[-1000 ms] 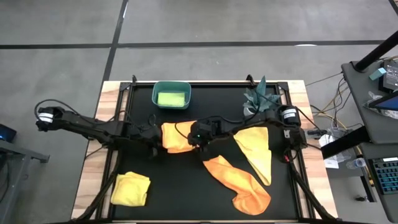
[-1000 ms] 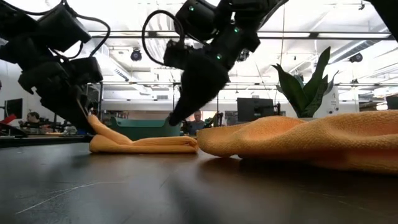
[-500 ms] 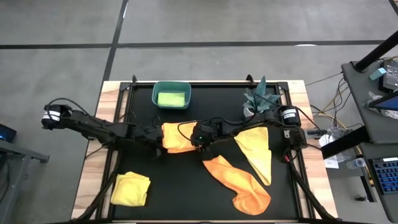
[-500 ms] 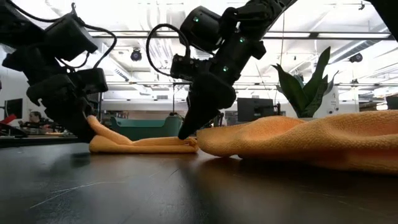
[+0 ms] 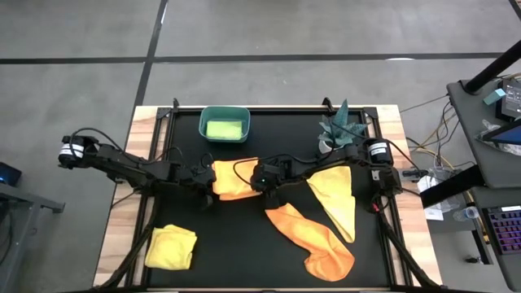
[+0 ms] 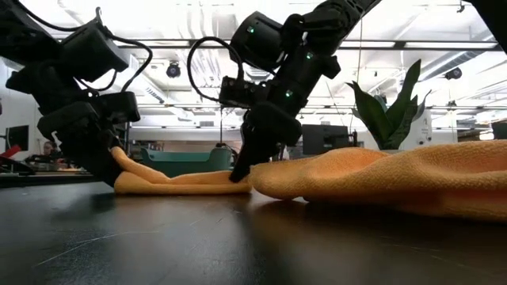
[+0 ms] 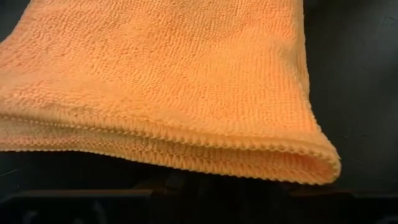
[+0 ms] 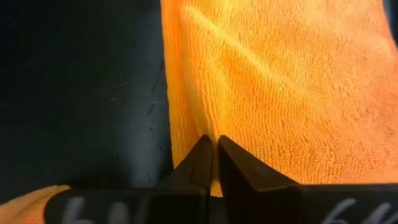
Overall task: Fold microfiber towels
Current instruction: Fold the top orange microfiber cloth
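A folded orange towel is being worked at mid-table, between the two grippers. The right gripper is being pressed down at the towel's right edge, its fingers nearly closed with a thin fold of the cloth pinched between the tips. The left gripper is being held against the towel's left edge; how far it is open cannot be told. A second orange towel is lying crumpled just beside the right gripper.
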